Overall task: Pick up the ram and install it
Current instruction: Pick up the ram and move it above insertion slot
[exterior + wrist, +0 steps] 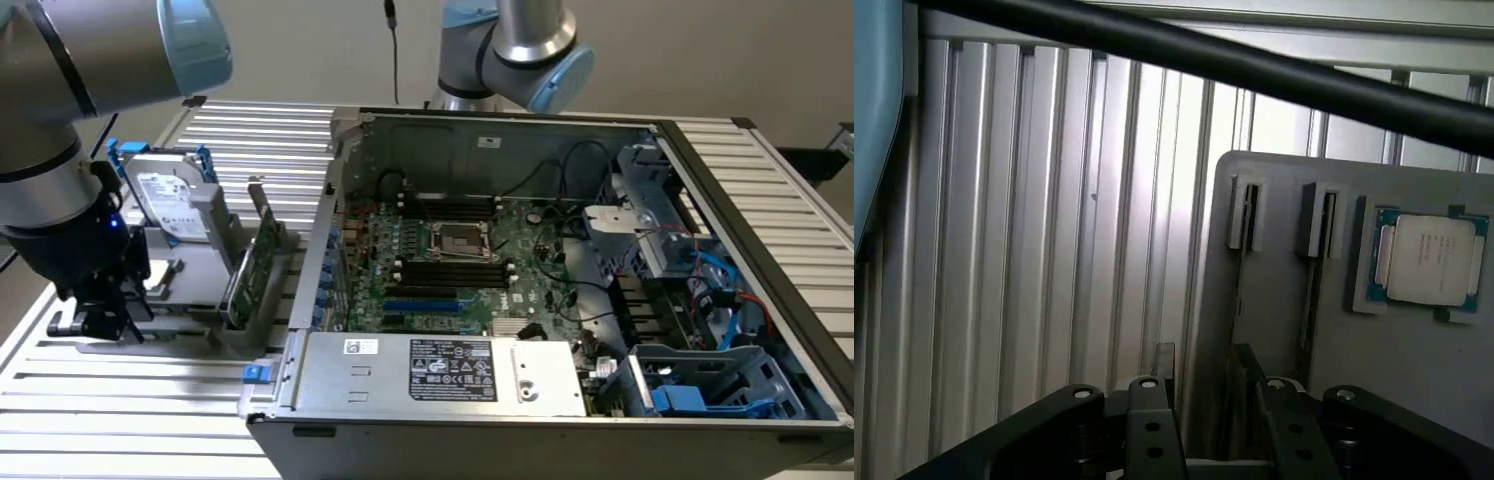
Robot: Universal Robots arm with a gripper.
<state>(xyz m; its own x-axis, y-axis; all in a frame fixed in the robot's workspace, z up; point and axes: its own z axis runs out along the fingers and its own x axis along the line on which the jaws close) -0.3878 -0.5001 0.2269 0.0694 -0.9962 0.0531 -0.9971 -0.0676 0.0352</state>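
1. In the wrist view, the strongest light lies on the slatted table (1184, 200) straight ahead of the fingers (1165, 365), where a pale streak of glare washes over the ribs.
2. Out to the side of the fingers away from the grey holder (1284, 300), the slats sink into dull grey shade.
3. The holder, ahead of the fingers, is softly and evenly lit. Its slots read as black shadow, and the processor (1432, 262) has a pale sheen.
4. Behind the fingertips the gripper (1204, 370) is a near-black silhouette, and only its screw heads catch light.
5. The exterior view is bright and diffuse. Beneath the fingers a soft shadow falls on the table, and the computer case (441, 375) is darker inside.
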